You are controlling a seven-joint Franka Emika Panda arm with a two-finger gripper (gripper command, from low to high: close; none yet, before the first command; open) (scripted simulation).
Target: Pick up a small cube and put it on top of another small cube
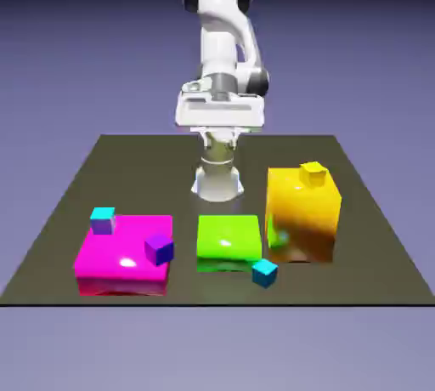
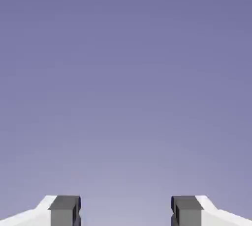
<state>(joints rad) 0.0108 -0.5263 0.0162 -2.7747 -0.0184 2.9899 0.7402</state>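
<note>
the pincer (image 2: 126, 212) gapes open on plain blue-violet backdrop, holding nothing. the tiny cyan-blue cube (image 1: 264, 273) lies on the dark table (image 1: 51, 236), near the green block (image 1: 228, 240); the tiny yellow cube (image 1: 313, 174) sits atop the big orange-yellow block (image 1: 302, 219).

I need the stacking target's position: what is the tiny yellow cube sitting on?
The tiny yellow cube sits on the big orange-yellow block, near its back right corner in the exterior view. The patch beneath it is covered.
</note>
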